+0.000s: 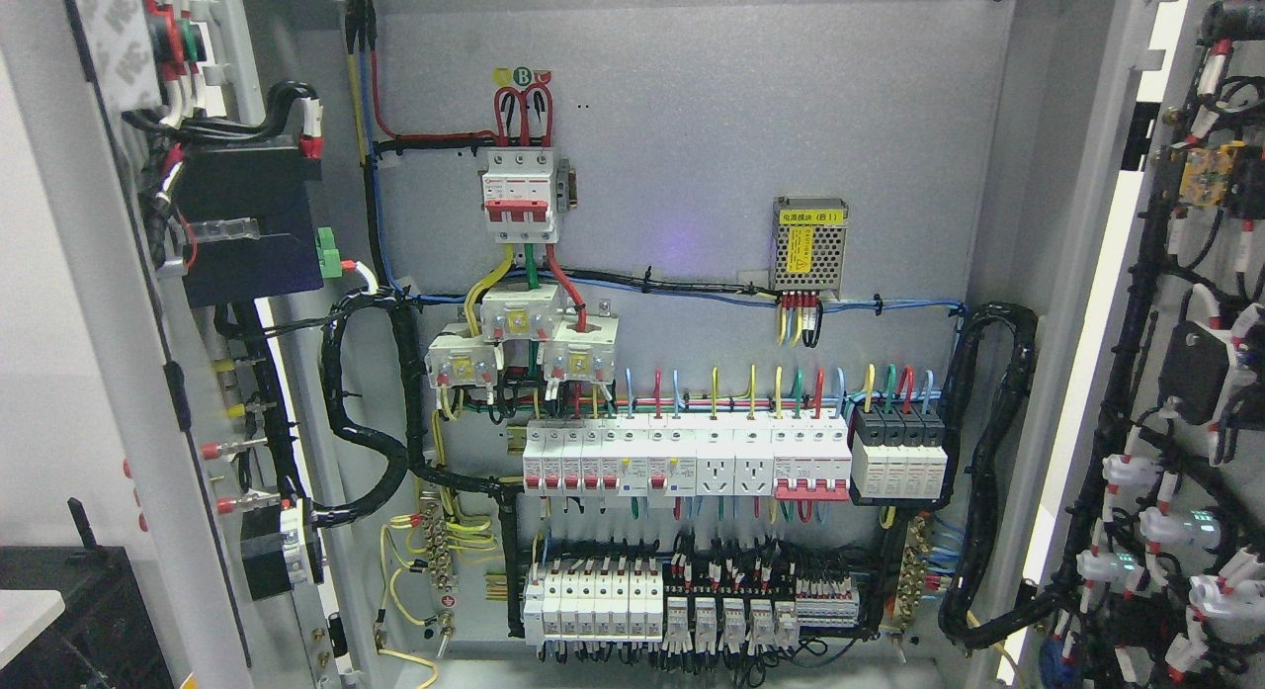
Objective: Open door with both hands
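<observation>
Both doors of the big box stand wide open: the left door (148,303) swings out on one side, the right door (1176,353) on the other. The wires and switches (682,462) inside show. The job looks done. No robot hands show, so their fingers cannot be told.

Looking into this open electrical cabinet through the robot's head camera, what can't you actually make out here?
- Robot's hands: neither shows in the head view.
- Grey left door and grey right door: both cut off by the picture's sides, so their outer faces and handles are hidden.
- Print on the yellow label of the small metal mesh power supply: too small to read.
- Markings on the white breaker row: too small.
</observation>
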`<move>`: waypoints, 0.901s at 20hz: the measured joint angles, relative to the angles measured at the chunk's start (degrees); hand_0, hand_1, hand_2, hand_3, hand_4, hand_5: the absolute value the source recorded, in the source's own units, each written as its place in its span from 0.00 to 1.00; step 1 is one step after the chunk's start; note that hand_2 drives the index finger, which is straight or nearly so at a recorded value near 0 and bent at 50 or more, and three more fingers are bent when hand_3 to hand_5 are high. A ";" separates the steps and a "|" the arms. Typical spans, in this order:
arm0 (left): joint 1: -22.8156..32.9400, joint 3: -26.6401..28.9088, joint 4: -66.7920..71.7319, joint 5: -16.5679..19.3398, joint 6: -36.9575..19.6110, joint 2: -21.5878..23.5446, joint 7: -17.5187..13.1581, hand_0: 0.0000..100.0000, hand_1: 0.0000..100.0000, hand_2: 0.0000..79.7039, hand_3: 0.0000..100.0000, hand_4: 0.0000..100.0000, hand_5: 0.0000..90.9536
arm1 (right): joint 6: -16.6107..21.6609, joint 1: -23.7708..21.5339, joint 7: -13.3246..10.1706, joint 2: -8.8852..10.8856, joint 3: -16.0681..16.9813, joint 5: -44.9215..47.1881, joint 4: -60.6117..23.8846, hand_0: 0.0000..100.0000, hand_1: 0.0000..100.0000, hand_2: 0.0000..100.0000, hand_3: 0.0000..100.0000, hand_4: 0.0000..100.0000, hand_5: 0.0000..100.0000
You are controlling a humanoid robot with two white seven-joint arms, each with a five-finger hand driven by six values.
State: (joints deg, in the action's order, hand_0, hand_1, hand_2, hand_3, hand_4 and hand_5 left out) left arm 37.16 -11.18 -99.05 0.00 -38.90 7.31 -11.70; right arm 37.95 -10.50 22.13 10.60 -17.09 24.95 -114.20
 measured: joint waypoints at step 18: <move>-10.41 -0.27 -7.90 1.95 -5.26 -2.21 0.44 0.00 0.00 0.00 0.00 0.00 0.00 | 1.56 3.17 -0.38 1.86 8.00 0.02 -2.36 0.38 0.00 0.00 0.00 0.00 0.00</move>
State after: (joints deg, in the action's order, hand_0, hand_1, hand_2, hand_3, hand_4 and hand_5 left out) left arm 26.75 -11.45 -106.95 1.95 -44.16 5.11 -11.26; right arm 39.51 -7.33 21.75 12.46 -9.09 24.96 -116.56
